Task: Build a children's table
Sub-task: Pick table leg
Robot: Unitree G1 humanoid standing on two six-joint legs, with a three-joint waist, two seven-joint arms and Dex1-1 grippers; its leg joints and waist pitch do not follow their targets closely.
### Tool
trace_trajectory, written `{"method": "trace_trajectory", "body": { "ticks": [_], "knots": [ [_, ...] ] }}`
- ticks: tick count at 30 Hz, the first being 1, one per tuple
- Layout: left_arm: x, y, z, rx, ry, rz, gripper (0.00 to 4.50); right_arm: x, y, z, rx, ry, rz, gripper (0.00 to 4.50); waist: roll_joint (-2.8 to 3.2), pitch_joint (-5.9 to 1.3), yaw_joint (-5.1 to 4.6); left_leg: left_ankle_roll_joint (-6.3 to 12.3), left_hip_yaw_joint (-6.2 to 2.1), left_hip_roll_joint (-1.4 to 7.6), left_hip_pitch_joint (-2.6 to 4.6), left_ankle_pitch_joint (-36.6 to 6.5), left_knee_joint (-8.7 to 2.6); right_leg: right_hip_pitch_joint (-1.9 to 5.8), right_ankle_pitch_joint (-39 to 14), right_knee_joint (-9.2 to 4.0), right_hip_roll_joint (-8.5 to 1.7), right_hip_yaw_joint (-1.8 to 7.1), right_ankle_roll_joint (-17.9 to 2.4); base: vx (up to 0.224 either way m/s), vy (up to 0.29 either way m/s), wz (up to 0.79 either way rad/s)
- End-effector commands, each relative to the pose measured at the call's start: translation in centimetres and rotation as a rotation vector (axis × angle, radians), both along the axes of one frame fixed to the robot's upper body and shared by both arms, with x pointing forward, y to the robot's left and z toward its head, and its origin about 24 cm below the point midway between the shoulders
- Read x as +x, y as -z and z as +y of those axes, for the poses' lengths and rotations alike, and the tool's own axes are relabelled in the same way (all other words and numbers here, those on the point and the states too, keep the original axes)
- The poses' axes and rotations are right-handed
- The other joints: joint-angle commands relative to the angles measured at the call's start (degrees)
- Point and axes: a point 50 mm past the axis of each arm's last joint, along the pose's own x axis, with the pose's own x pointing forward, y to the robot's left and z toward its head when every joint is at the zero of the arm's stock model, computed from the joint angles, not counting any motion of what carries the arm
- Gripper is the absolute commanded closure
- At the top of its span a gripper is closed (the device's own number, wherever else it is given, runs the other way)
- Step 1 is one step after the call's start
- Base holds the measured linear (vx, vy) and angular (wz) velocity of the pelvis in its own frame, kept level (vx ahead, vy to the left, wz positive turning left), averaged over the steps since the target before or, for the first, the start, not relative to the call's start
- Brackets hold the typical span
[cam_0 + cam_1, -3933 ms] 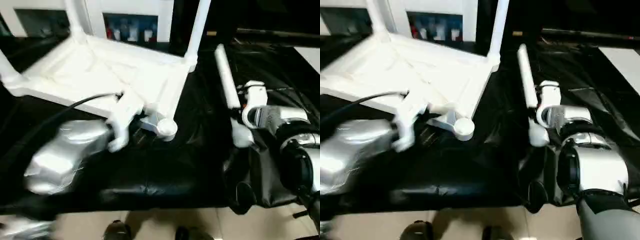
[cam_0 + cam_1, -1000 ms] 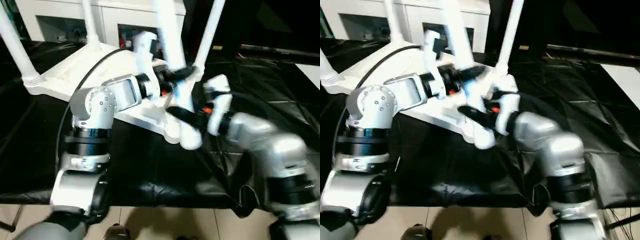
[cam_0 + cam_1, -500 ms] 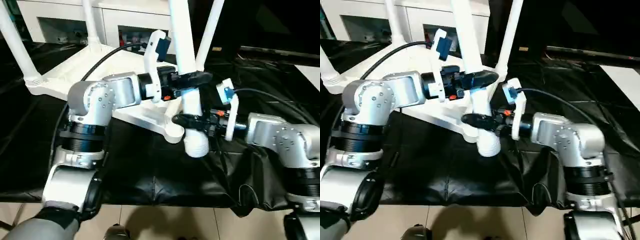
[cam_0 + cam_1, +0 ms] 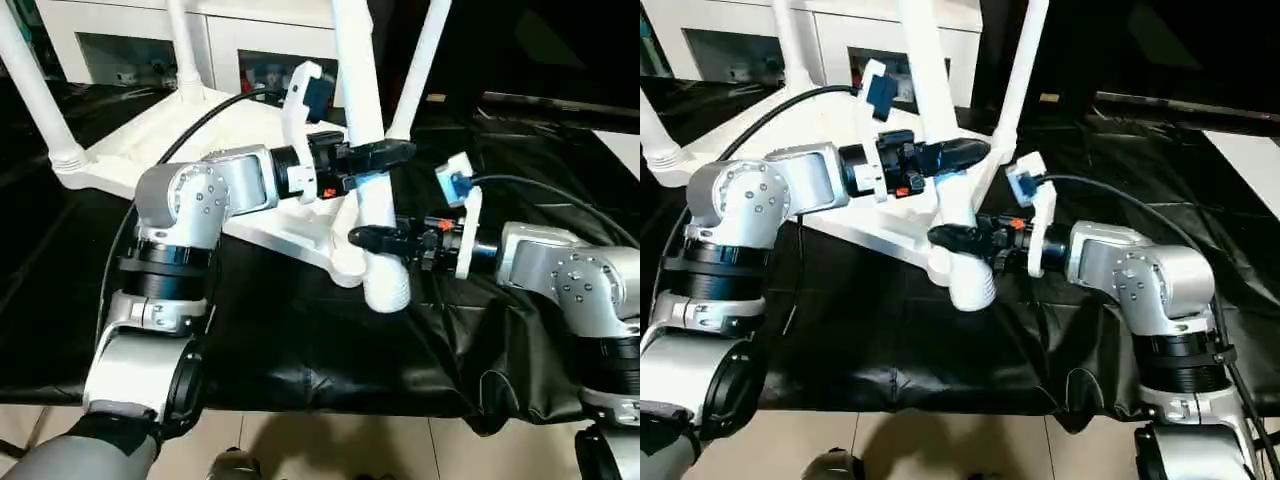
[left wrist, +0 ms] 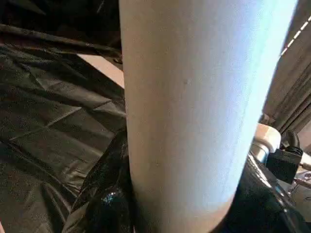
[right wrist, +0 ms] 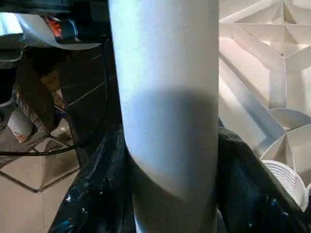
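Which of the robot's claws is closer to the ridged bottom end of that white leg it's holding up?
Right. The right gripper clamps the leg just above its ridged end. The left gripper grips the same leg higher up, farther from that end.

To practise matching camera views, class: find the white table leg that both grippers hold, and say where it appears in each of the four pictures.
Left eye view: the leg stands upright just right of centre, running off the top.
Right eye view: the same leg, just left of centre.
Left wrist view: a broad white column down the middle.
Right wrist view: a white column down the middle.
Shared landmark: the black table cover.
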Motion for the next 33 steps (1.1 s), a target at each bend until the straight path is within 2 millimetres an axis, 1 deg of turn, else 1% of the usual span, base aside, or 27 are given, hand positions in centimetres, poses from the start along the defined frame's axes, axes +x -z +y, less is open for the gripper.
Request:
{"method": "trace_trajectory", "body": {
  "ticks": [1, 5, 6, 7, 8, 9, 10, 11, 12, 14, 15, 16, 17, 18, 19, 20, 21, 22, 24, 26, 27, 28, 30, 31, 33],
  "knots": [
    [0.1, -1.2, 0.2, -0.015, 0.0, -0.033, 2.67, 0.2, 0.0, -1.1, -0.01, 0.049, -0.003, 2.54, -0.1, -5.85, 0.23, -3.15, 0.16, -0.05, 1.0, -14.1, -4.11, 3.05, -23.85, -4.74, -2.91, 1.88, -4.84, 0.0, 0.0, 0.0],
    [0.2, -1.0, 0.2, -0.005, -0.02, -0.032, 2.67, 0.5, -0.1, -0.9, -0.003, 0.076, -0.021, 2.55, -0.12, -5.89, 0.22, -3.2, 0.13, 0.02, 0.96, -13.69, -4.12, 3.04, -23.06, -4.57, -2.93, 1.89, -5.19, 0.0, 0.0, 0.0],
    [0.3, -0.9, 0.3, 0.011, -0.045, -0.039, 2.32, 0.7, -0.1, -0.9, -0.016, 0.102, -0.041, 2.56, -0.19, -5.87, 0.19, -3.2, 0.14, 0.02, 0.95, -13.79, -4.13, 3.03, -23.06, -4.59, -2.92, 1.87, -5.23, 0.0, 0.0, 0.0],
    [0.6, -0.6, 0.3, 0.063, -0.092, -0.065, 2.11, 1.2, 0.1, -0.8, -0.056, 0.149, -0.084, 2.56, -0.17, -5.89, 0.21, -3.3, 0.15, 0.0, 0.96, -13.87, -4.12, 3.03, -23.22, -4.62, -2.95, 1.86, -5.14, 0.0, 0.0, 0.0],
    [0.6, -0.6, 0.3, 0.063, -0.092, -0.065, 1.97, 1.2, 0.1, -0.8, -0.056, 0.149, -0.084, 2.57, -0.16, -5.89, 0.24, -3.49, 0.05, 0.11, 0.89, -13.77, -4.19, 2.98, -23.19, -4.58, -2.99, 1.89, -4.83, 0.0, 0.0, 0.0],
    [1.0, 0.0, 0.4, 0.144, -0.171, -0.107, 1.97, 1.8, 0.4, -0.3, -0.152, 0.228, -0.172, 2.57, -0.1, -5.79, 0.02, -3.93, 0.05, 0.07, 0.96, -14.27, -4.32, 2.87, -24.13, -4.74, -2.9, 1.92, -3.88, 0.0, 0.0, 0.0],
    [1.2, 0.2, 0.4, 0.166, -0.219, -0.112, 1.91, 2.0, 0.4, 0.2, -0.193, 0.259, -0.224, 2.58, 0.0, -5.76, 0.05, -4.34, -0.07, 0.13, 0.94, -14.21, -4.38, 2.82, -24.47, -4.71, -3.01, 1.94, -3.39, 0.0, 0.0, 0.0],
    [1.3, 0.4, 0.3, 0.177, -0.28, -0.105, 1.77, 2.2, 0.4, 0.7, -0.222, 0.299, -0.269, 2.61, -0.03, -5.71, -0.07, -4.76, -0.06, 0.16, 0.94, -14.21, -4.38, 2.74, -24.84, -4.76, -3.02, 1.97, -3.04, 0.0, 0.0, 0.0],
    [1.5, 0.7, 0.2, 0.185, -0.338, -0.099, 1.62, 2.4, 0.5, 1.3, -0.24, 0.336, -0.292, 2.63, -0.02, -5.74, -0.29, -5.17, -0.04, 0.04, 0.92, -14.4, -4.27, 2.74, -25.37, -4.7, -3.12, 1.93, -3.12, 0.0, 0.0, 0.0],
    [1.6, 0.9, 0.2, 0.188, -0.371, -0.093, 1.53, 2.5, 0.5, 1.6, -0.244, 0.356, -0.299, 2.65, -0.06, -5.87, -0.39, -4.41, 0.04, -0.1, 1.08, -14.81, -4.14, 2.78, -26.02, -4.93, -2.97, 1.81, -3.16, 0.0, 0.0, 0.0],
    [1.6, 1.4, 0.0, 0.142, -0.426, -0.046, 1.53, 2.7, 0.6, 2.6, -0.272, 0.403, -0.347, 2.65, -0.1, -5.92, -0.36, -4.25, -0.01, 0.03, 0.7, -14.11, -4.12, 2.93, -24.28, -4.58, -3.01, 1.89, -3.54, 0.0, 0.0, 0.0],
    [1.5, 1.8, -0.1, 0.133, -0.444, -0.027, 1.53, 2.7, 0.8, 3.2, -0.272, 0.414, -0.353, 2.65, -0.14, -6.04, -0.6, -4.2, -0.06, 0.01, 0.71, -13.93, -4.2, 2.95, -23.1, -4.49, -2.87, 1.83, -3.83, 0.0, 0.0, 0.0],
    [1.4, 2.1, -0.2, 0.13, -0.458, -0.013, 1.53, 2.7, 0.9, 3.7, -0.267, 0.419, -0.353, 2.65, -0.18, -6.07, -0.62, -3.95, 0.04, -0.04, 0.8, -13.9, -4.16, 2.86, -22.37, -4.5, -2.75, 1.86, -4.03, 0.0, 0.0, 0.0],
    [1.4, 2.4, -0.2, 0.128, -0.479, -0.006, 1.53, 2.7, 0.9, 4.2, -0.255, 0.426, -0.357, 2.65, -0.17, -6.15, -0.65, -3.67, 0.03, -0.04, 0.64, -13.28, -4.16, 2.94, -20.34, -4.19, -2.65, 1.94, -4.43, 0.0, 0.0, 0.0],
    [1.4, 2.6, -0.3, 0.12, -0.493, -0.001, 1.76, 2.8, 1.0, 4.7, -0.248, 0.43, -0.36, 2.65, -0.06, -6.14, -0.71, -3.49, 0.05, -0.04, 0.67, -13.21, -4.19, 2.86, -19.02, -4.14, -2.55, 1.99, -4.67, 0.0, 0.0, 0.0],
    [1.4, 2.6, -0.3, 0.119, -0.493, 0.0, 1.76, 2.7, 1.0, 4.7, -0.248, 0.43, -0.36, 2.65, -0.09, -6.16, -0.73, -3.38, 0.08, -0.06, 0.61, -13.16, -4.2, 2.92, -18.5, -4.09, -2.5, 2.02, -4.7, 0.0, 0.0, 0.0],
    [1.2, 2.7, -0.5, 0.067, -0.496, 0.025, 1.88, 2.7, 1.0, 5.6, -0.235, 0.426, -0.37, 2.65, -0.15, -6.09, -0.75, -3.3, 0.13, -0.03, 0.75, -13.34, -4.21, 2.85, -18.09, -4.05, -2.49, 2.05, -4.8, 0.0, 0.0, 0.0],
    [1.2, 2.7, -0.6, 0.048, -0.503, 0.036, 1.89, 2.7, 1.0, 5.9, -0.232, 0.427, -0.377, 2.65, -0.07, -6.05, -0.8, -3.29, 0.13, -0.06, 0.67, -13.53, -4.24, 2.88, -17.92, -4.09, -2.56, 2.08, -5.05, 0.0, 0.0, 0.0],
    [1.5, 2.7, -0.1, 0.042, -0.569, 0.043, 1.94, 2.8, 0.8, 6.4, -0.225, 0.442, -0.397, 2.65, -0.08, -5.97, -0.82, -3.25, 0.14, 0.01, 0.82, -14.53, -4.27, 2.75, -18.45, -4.14, -2.6, 2.1, -5.13, 0.0, 0.0, 0.0],
    [1.5, 2.6, 0.0, 0.04, -0.586, 0.044, 2.21, 2.9, 0.7, 6.5, -0.225, 0.447, -0.402, 2.65, -0.07, -5.92, -0.82, -3.28, 0.13, -0.01, 0.96, -15.06, -4.32, 2.69, -19.19, -4.25, -2.56, 2.1, -4.44, 0.0, 0.0, 0.0],
    [1.7, 2.4, 0.4, 0.031, -0.63, 0.044, 2.29, 2.9, 0.7, 6.6, -0.223, 0.457, -0.408, 2.65, -0.1, -5.86, -0.79, -3.36, 0.09, -0.02, 0.96, -15.42, -4.38, 2.72, -19.79, -4.32, -2.5, 2.11, -3.68, 0.0, 0.0, 0.0],
    [1.8, 2.4, 0.5, 0.028, -0.64, 0.044, 2.29, 2.9, 0.7, 6.6, -0.223, 0.46, -0.409, 2.65, -0.1, -5.85, -0.79, -3.35, 0.11, -0.03, 0.94, -15.55, -4.39, 2.7, -19.94, -4.38, -2.52, 2.13, -3.51, 0.0, 0.0, 0.0],
    [1.9, 2.2, 0.8, 0.017, -0.665, 0.042, 2.49, 2.9, 0.7, 6.6, -0.222, 0.468, -0.413, 2.65, -0.19, -5.85, -0.81, -3.3, 0.1, -0.11, 0.86, -15.62, -4.35, 2.71, -20.85, -4.51, -2.56, 2.08, -2.84, 0.0, 0.0, 0.0],
    [1.9, 2.2, 0.9, 0.013, -0.669, 0.04, 2.49, 2.9, 0.8, 6.6, -0.223, 0.469, -0.413, 2.65, -0.2, -5.88, -0.81, -3.24, 0.1, -0.13, 0.88, -15.52, -4.32, 2.7, -21.02, -4.49, -2.53, 2.08, -2.49, 0.0, 0.0, 0.0],
    [1.9, 1.9, 1.1, -0.007, -0.669, 0.038, 2.57, 2.9, 0.8, 6.6, -0.226, 0.48, -0.427, 2.65, -0.11, -5.87, -0.82, -3.23, 0.08, -0.16, 0.72, -15.09, -4.32, 2.75, -20.59, -4.48, -2.54, 2.1, -2.36, 0.0, 0.0, 0.0]
  ]
}}
